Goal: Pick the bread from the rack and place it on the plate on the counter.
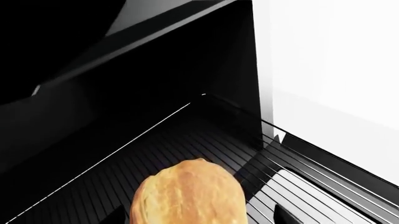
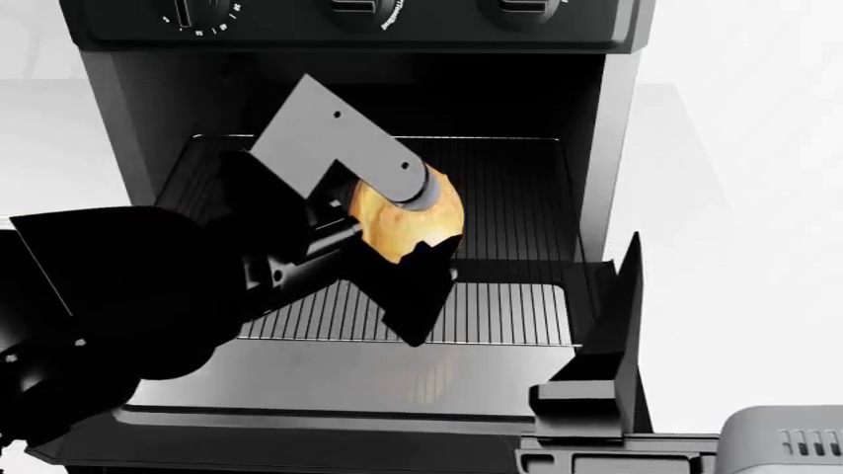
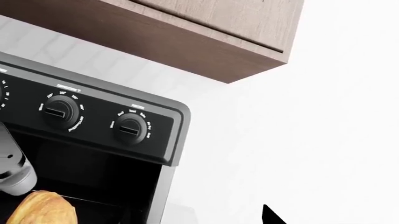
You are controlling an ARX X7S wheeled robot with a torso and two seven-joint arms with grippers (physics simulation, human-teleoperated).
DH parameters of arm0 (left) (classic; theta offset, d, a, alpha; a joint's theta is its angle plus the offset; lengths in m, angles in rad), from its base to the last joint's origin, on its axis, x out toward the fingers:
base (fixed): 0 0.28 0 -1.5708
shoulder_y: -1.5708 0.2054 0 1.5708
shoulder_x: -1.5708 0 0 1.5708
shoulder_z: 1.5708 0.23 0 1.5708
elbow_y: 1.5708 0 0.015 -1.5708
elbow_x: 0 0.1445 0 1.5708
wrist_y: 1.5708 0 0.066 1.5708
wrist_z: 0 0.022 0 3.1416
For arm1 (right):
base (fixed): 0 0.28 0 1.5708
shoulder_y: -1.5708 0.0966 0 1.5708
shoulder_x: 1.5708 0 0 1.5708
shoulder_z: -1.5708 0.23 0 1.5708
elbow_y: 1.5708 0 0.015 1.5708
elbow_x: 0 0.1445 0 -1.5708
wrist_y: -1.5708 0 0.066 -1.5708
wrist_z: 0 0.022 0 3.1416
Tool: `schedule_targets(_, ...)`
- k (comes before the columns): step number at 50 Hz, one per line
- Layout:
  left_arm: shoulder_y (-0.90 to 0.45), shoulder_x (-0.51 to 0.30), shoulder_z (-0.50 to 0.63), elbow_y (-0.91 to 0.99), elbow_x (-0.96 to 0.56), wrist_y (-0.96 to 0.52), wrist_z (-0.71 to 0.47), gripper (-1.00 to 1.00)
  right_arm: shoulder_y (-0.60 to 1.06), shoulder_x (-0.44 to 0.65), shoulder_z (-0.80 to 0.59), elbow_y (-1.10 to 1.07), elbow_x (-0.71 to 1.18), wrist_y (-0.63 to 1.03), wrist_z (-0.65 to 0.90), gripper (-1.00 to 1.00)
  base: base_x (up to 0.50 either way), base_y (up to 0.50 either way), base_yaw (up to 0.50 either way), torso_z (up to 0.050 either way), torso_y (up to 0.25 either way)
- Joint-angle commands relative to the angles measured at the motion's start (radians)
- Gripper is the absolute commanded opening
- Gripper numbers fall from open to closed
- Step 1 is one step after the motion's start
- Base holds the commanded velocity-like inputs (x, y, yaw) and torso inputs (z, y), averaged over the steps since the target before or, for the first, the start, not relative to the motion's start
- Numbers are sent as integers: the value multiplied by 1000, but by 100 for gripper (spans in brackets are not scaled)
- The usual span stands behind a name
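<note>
One bread (image 2: 411, 222) between left jaws, above rack (image 2: 514, 306), oven open.

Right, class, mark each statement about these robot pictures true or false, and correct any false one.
1. The bread is at the left gripper, in front of the open oven. True.
2. The oven door is shut. False: the oven door is folded down and the rack shows.
3. The plate is beside the bread on the rack. False: no plate shows in any view.
4. The rack is a grid of thin parallel wires. True.
5. The oven has round control knobs on a dark panel above its opening. True.
6. The right wrist view shows a blue cabinet over the oven. False: the cabinet is wooden brown.
</note>
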Motion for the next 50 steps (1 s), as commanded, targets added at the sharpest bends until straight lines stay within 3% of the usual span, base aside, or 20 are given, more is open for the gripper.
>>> schedule_targets(1, -20, 38, -3, -69, 30, 22, 52, 100, 0, -13, 15, 6, -33, -20, -20, 100, 0, 0, 0, 0, 0)
schedule_targets(48, -52, 87, 55, -277, 69, 107, 118, 100, -18, 5, -17, 6, -70, -51, -21, 100, 0, 0, 0, 0, 0)
schedule_targets(49, -50, 83, 59, -265, 75, 111, 112, -100, -17, 5, -17, 6, -70, -51, -21, 100, 0, 0, 0, 0, 0)
schedule_targets(50, -50, 82, 58, -262, 70, 106, 112, -100, -17, 6, -18, 6, -70, -52, -21, 100, 0, 0, 0, 0, 0)
